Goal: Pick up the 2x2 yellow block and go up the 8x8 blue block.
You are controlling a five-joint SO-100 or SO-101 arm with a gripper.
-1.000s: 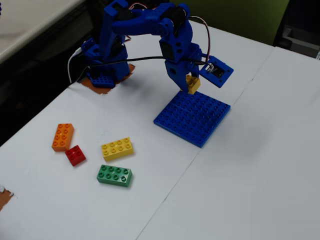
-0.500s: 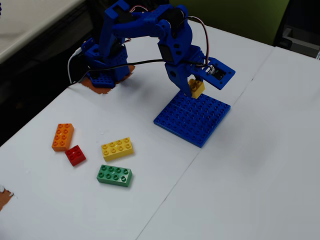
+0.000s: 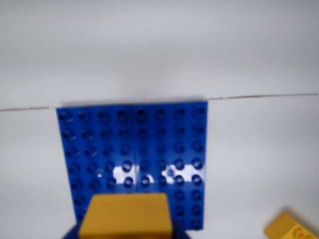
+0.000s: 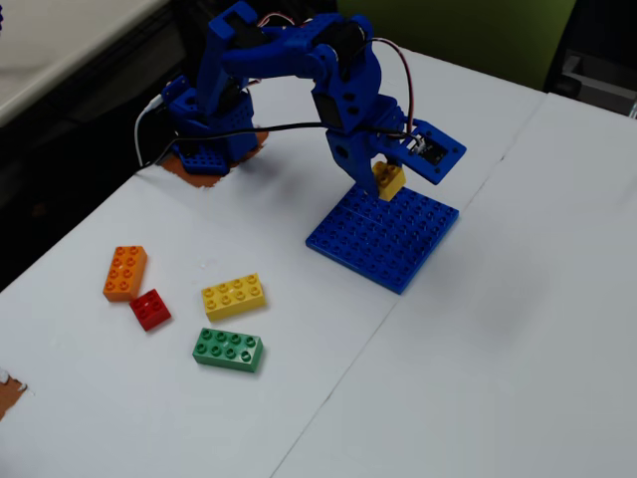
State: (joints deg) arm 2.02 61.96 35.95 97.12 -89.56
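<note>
My gripper [image 4: 389,177] is shut on the 2x2 yellow block [image 4: 389,182] and holds it over the back part of the 8x8 blue block [image 4: 393,244], a flat studded plate on the white table. Whether the block touches the plate I cannot tell. In the wrist view the yellow block [image 3: 127,215] fills the bottom centre, in front of the blue plate [image 3: 134,144]. Only dark blue edges of the gripper [image 3: 127,233] show beside it.
To the left in the fixed view lie a long yellow brick [image 4: 233,296], a green brick [image 4: 228,350], a red brick [image 4: 150,309] and an orange brick [image 4: 125,272]. A yellow brick corner [image 3: 291,229] shows at the wrist view's bottom right. A table seam [image 4: 348,349] runs past the plate.
</note>
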